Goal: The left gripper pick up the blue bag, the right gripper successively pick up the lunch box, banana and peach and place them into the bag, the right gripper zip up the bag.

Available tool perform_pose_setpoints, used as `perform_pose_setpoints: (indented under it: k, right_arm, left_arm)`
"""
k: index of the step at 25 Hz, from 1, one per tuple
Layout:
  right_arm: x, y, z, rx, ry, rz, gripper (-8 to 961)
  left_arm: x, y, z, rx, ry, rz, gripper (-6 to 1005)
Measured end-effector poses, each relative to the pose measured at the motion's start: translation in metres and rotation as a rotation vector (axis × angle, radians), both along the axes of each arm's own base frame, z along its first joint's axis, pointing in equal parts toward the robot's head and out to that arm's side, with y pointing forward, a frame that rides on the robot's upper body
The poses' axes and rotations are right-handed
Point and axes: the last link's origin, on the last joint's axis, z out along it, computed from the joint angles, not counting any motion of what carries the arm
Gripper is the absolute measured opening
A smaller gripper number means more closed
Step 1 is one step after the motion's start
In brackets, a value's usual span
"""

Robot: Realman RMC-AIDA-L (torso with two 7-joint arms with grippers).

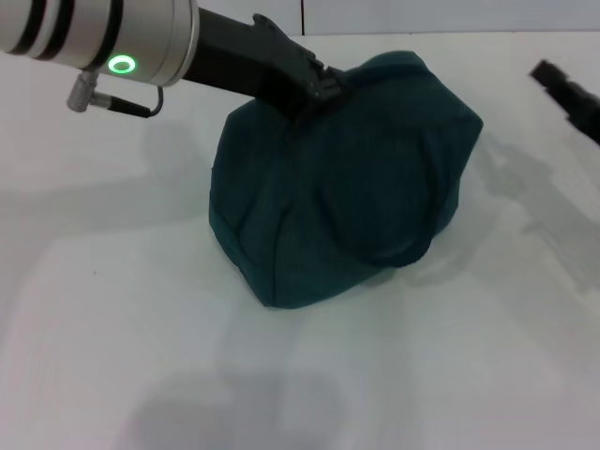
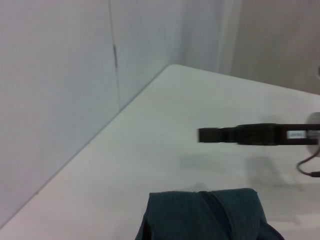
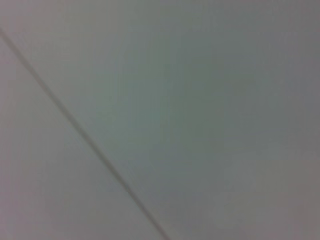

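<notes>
Reaching in from the left of the head view, the left gripper (image 1: 314,89) is set against the upper rear edge of the blue bag (image 1: 347,178). Its fingers appear pinched on the fabric there, though the exact hold is partly hidden by the folds. The bag is slumped on the white table (image 1: 112,309), near the middle of the work area, with its mouth not visible from above. In the left wrist view, a corner of the bag (image 2: 205,215) is seen close under the camera.

No lunch box, banana or peach is visible in any view. They are judged either to be already inside the bag or out of frame; which cannot be determined.

At the far right, the right gripper (image 1: 562,89) is held well apart from the bag, above the table. Its fingers are nearly closed.

The step in hand is judged to be the holding of the bag by the left arm. For the next move, the bag must be let go by the left gripper and both arms drawn back.
</notes>
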Motion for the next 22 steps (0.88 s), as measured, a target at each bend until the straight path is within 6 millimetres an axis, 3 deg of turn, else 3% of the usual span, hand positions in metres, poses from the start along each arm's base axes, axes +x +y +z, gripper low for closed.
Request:
perform_pose_setpoints:
  k: [6,12,15,18,22]
  right_arm:
    - [0.017,-0.012,0.008,0.027,0.009,-0.047,307]
    - [0.027,-0.022,0.013,0.043,0.016,-0.062,438]
    - [0.026,-0.029,0.021,0.059,0.018,-0.012,503]
    - [0.018,-0.039,0.035,0.08,-0.018,0.128,736]
    - [0.005,-0.055,0.052,0.063,-0.103,0.363,838]
  left_arm:
    - [-0.007,0.007,0.001,0.052,-0.031,0.037,64]
    - [-0.014,0.011,0.009,0.128,-0.137,0.074,235]
    - [-0.02,0.005,0.019,0.141,-0.218,0.061,373]
    - [-0.037,-0.011,0.032,0.16,-0.328,-0.012,494]
    - [-0.075,-0.032,0.04,0.199,-0.428,-0.044,609]
